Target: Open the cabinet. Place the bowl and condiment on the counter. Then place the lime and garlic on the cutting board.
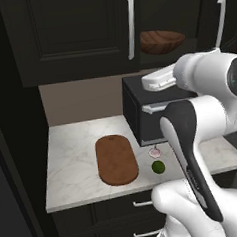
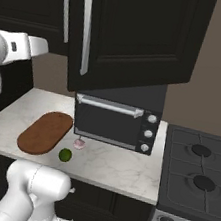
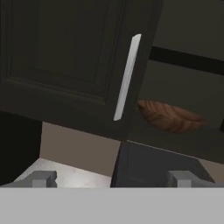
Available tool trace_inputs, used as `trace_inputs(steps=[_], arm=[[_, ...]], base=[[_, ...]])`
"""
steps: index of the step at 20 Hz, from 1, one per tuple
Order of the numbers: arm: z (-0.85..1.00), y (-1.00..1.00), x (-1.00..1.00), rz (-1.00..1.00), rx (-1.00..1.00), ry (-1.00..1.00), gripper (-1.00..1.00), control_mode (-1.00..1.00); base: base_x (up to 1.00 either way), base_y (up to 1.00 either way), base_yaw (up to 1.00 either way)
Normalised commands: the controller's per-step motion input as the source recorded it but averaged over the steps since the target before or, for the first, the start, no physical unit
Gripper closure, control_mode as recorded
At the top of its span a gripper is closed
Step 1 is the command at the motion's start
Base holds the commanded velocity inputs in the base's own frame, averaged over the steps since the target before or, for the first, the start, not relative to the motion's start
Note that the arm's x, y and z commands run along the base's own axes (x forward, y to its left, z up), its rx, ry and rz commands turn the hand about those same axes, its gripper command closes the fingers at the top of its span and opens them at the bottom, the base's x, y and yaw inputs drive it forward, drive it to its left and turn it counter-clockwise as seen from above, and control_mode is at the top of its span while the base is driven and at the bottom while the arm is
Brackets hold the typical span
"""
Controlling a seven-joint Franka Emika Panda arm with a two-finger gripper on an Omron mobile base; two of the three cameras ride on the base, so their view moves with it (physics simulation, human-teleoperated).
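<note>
Cabinet [image 1: 79,33] stage partly done: right door [image 2: 134,35] swung open, left door [image 3: 65,57] shut, its handle [image 3: 127,76] untouched. Bowl [image 3: 168,116] sits on the cabinet shelf, at 3 o'clock of that handle in hand view; not yet moved. Condiment: can't spot it, likely deeper in the cabinet. Gripper [image 3: 113,178] released, jaws wide, holding nothing, aimed at the cabinet opening above the toaster oven [image 2: 115,123]. Lime [image 1: 158,167] and garlic [image 1: 155,151] lie on the worktop [image 1: 73,163], near each other, just at 3 o'clock of the cutting board [image 1: 116,159], not on it. Board bare. Judgement: early stage, all four placements left; bowl grab looks next.
</note>
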Motion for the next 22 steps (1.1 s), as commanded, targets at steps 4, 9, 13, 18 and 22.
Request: trace_inputs(steps=[4, 9, 13, 18, 22], arm=[[-0.09, 0.06, 0.19, -0.13, 0.00, 0.02, -1.00, -1.00], [-0.13, 0.00, 0.13, -0.18, 0.00, 0.06, -1.00, -1.00], [-0.13, 0.00, 0.12, -0.21, 0.00, 0.09, -1.00, -1.00], [-0.10, -0.06, 0.07, -0.18, 0.00, 0.09, -1.00, -1.00], [-0.01, -0.17, 0.01, -0.10, -0.01, 0.02, -1.00, -1.00]], base=[[0.00, 0.00, 0.00], [0.00, 0.00, 0.00], [0.00, 0.00, 0.00], [0.00, 0.00, 0.00], [0.00, 0.00, 0.00]])
